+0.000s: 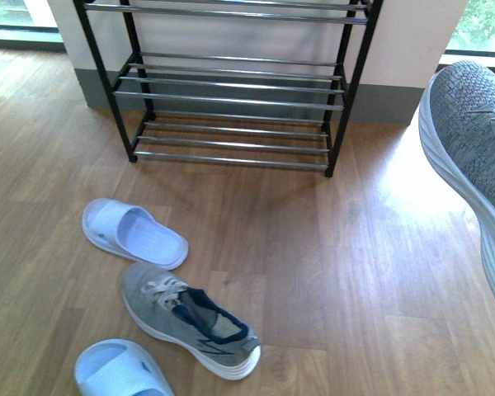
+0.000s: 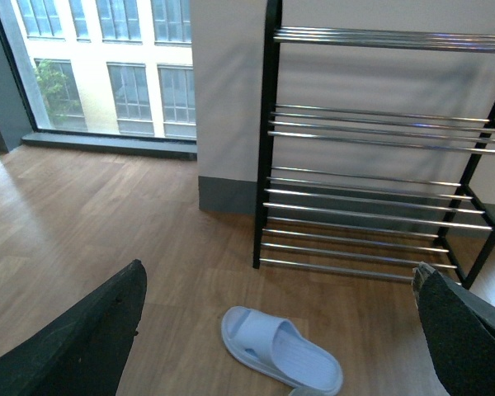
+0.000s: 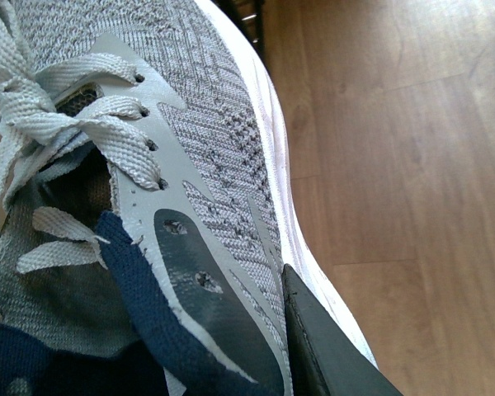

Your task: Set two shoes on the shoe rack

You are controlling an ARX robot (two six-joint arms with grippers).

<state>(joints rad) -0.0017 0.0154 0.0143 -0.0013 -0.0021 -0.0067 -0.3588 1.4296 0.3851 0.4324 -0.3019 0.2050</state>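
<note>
Grey knit sneaker with thick white sole (image 1: 470, 140) hung clear of the floor, right of the black-framed, chrome-barred shoe rack (image 1: 231, 101). The right pincer (image 3: 264, 355) was clamped on its collar wall, apparently for carrying. The left pincer (image 2: 278, 280) gaped wide, empty, facing the rack.

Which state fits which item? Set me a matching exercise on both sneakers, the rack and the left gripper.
Things:
1. sneaker at right
2. sneaker at left
3. rack
4. left gripper

States:
a. open, empty
b. resting on its sole on the floor
c. visible shelves bare
d. lifted into the air

Pairs: 1-d, 2-b, 3-c, 4-a.
</note>
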